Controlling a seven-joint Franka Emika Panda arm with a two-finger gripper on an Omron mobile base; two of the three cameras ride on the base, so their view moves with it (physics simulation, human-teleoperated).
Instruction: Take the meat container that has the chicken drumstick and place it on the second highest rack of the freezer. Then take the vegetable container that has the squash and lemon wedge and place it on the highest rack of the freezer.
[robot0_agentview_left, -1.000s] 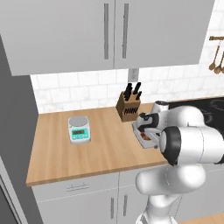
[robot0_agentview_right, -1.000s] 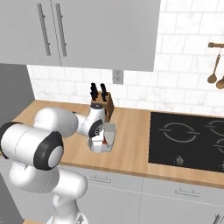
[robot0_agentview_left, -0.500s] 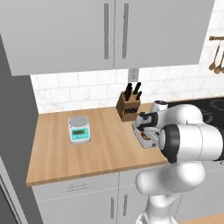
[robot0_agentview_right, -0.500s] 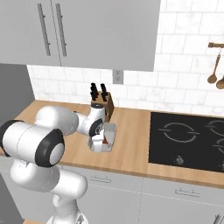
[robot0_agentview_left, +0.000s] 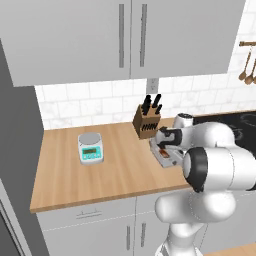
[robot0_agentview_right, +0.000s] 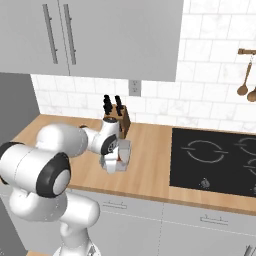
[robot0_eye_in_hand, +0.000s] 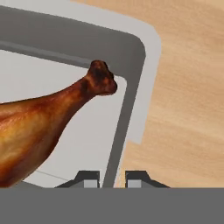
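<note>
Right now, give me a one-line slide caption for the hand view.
Jaws straddling the wall of the meat container beside the chicken drumstick, over the wooden counter.

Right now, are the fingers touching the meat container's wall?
Cannot tell. In the hand view the two fingers straddle the meat container wall, one tip each side, but their inner faces are cut off at the bottom, so neither contact nor gap shows plainly.

no readable text, label or brand anywhere, kitchen scale (robot0_agentview_left: 91, 148) left of the knife block (robot0_agentview_left: 147, 121) has a display, its figures too small to read
</note>
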